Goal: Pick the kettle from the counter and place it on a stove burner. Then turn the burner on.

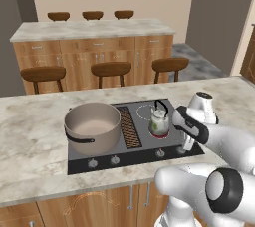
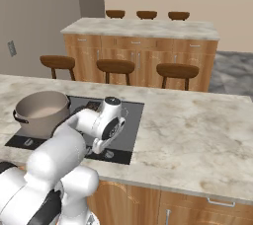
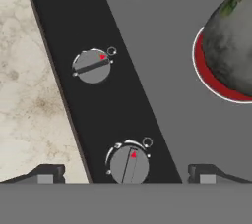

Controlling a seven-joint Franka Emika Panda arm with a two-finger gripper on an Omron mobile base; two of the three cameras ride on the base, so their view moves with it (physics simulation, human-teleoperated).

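Observation:
The small pale kettle (image 1: 159,121) with its black arched handle stands on the right front burner (image 1: 161,134) of the dark cooktop (image 1: 144,147), set in the beige marbled counter (image 1: 35,136). Under the kettle (image 3: 231,46) the burner ring (image 3: 212,84) glows red. My gripper (image 1: 188,142) hovers low over the cooktop's front right corner, just right of the kettle. It is open, its fingertips (image 3: 47,173) spread wide on either side of a grey knob (image 3: 128,164) without touching it. My gripper (image 3: 127,175) points straight down at that knob. From the right side my gripper (image 2: 99,146) sits above the knob strip.
A big tan pot (image 1: 92,127) with dark handles fills the left burners. A second knob (image 3: 92,66) lies farther along the strip, and an orange-slatted vent (image 1: 129,127) runs down the middle. Behind stand three stools (image 1: 111,68) and the bar counter (image 1: 89,29).

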